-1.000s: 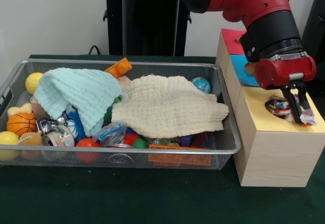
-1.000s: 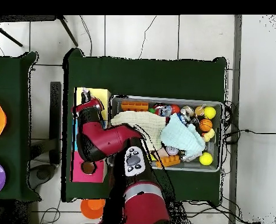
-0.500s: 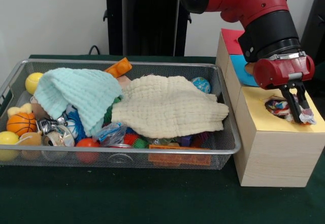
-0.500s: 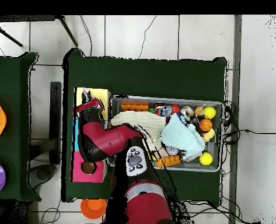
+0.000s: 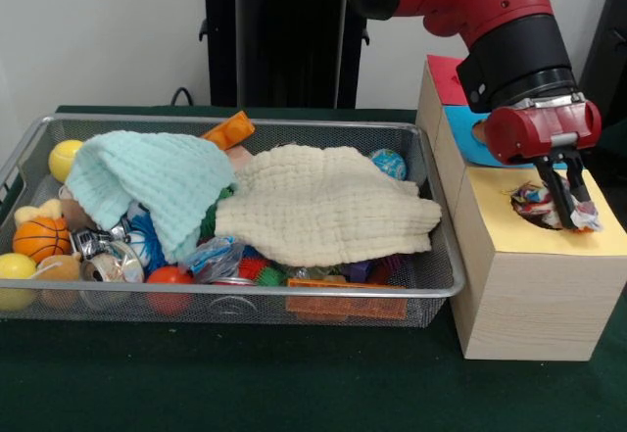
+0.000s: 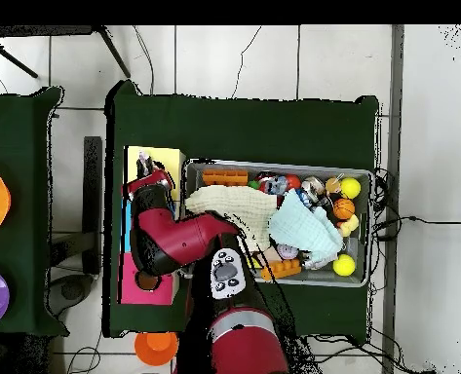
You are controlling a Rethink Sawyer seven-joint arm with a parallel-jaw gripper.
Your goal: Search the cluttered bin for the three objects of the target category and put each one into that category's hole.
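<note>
Rope bundle (image 5: 534, 202), knotted and multicoloured, sits at the hole in the yellow box top (image 5: 529, 228), at three o'clock from the cluttered bin (image 5: 443, 256). I see my gripper (image 5: 564, 207) pinching its strands, fingers pressed on them. My worry: loose ends snag the hole's rim or a finger, so it hangs instead of dropping in.

Camera layout: two fixed views, front and overhead.

We view the front from across the desk (image 5: 245, 383), close and low, facing the robot. We view the overhead from high above, straight down, robot base at bottom. Both share the wire bin (image 5: 431, 285) (image 6: 364, 175) and the row of boxes (image 5: 529, 285) (image 6: 168, 161).
</note>
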